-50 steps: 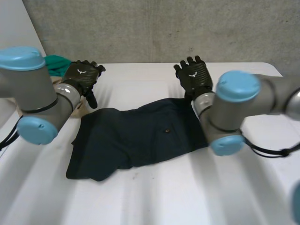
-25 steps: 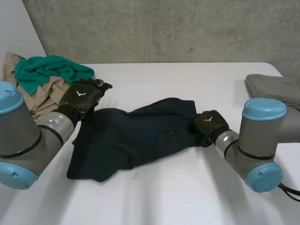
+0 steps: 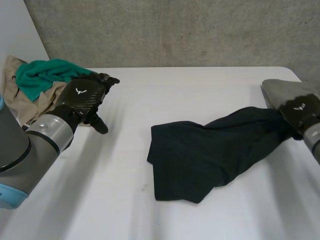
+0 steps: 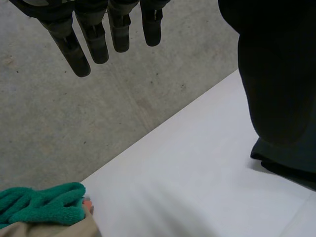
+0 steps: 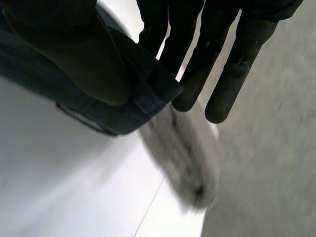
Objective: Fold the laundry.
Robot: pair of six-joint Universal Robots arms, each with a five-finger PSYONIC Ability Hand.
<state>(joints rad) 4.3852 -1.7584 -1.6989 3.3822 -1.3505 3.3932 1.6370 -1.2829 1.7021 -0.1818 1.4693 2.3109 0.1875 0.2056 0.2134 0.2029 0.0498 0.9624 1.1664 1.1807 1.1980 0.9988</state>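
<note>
While the white table (image 3: 200, 85) takes up most of the head view, the dark navy garment (image 3: 210, 155) lies crumpled on it, well apart from the left hand's fingers. One end is stretched out to the right hand's fingers. A heap of beige cloth (image 3: 10, 85) topped by a green cloth (image 3: 45, 75) sits just beside the left hand's fingertips. A folded grey cloth (image 3: 282, 90) lies just beyond the right hand's fingertips. The left hand (image 3: 80, 97) hovers over bare table. Its fingers (image 4: 94, 42) are straight, spread a little apart, and hold nothing. The right hand (image 3: 299, 111) has its straight fingers (image 5: 237, 69) together, with the thumb pressing the garment's hemmed edge (image 5: 143, 94) against them in a pinch.
</note>
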